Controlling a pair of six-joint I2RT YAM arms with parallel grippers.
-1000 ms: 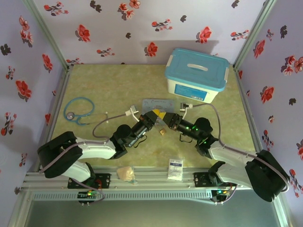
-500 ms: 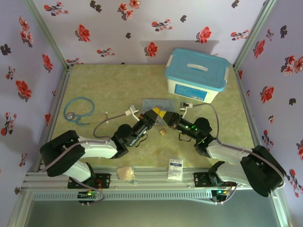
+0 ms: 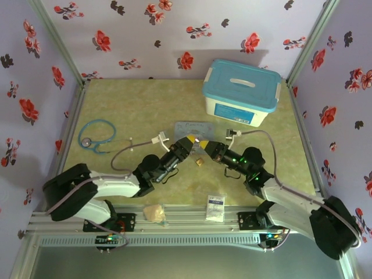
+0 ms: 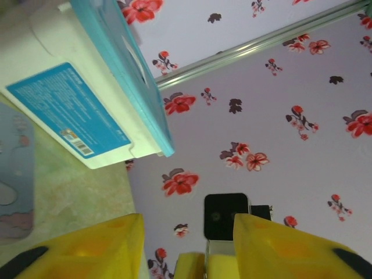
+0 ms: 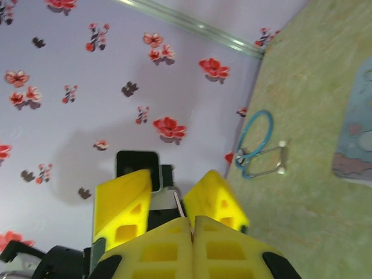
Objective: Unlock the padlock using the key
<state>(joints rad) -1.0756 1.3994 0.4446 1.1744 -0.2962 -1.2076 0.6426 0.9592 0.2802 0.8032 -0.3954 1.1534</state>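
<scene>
Top external: padlock (image 3: 199, 161) lay loose at table (image 3: 145, 104) centre, just near of both grippers, shackle state unclear. Right gripper (image 5: 192, 222) pinched the key (image 5: 176, 202); left gripper (image 4: 187, 229) stood parted, empty. Insertion and turning not yet done.

The table (image 3: 116, 104) has a matt, faintly mottled yellow-green top. Along its near edge runs a rail (image 3: 186, 224) of ribbed bare aluminium. The box (image 3: 256, 118) by the far right corner is smooth white plastic with a slight sheen, under a turquoise plastic lid (image 3: 241, 84) and a glossy printed label (image 4: 64, 110). The stethoscope (image 3: 86, 141) has smooth blue rubbery tubing. The padlock (image 3: 199, 162) looks like brass. The key (image 5: 179, 204) is a thin sliver of grey metal. The left pincer (image 4: 186, 224) and the right pincer (image 5: 192, 221) have matt yellow plastic fingers. The walls (image 3: 145, 46) look matt and flower-printed; cloth or paper, I cannot tell.
</scene>
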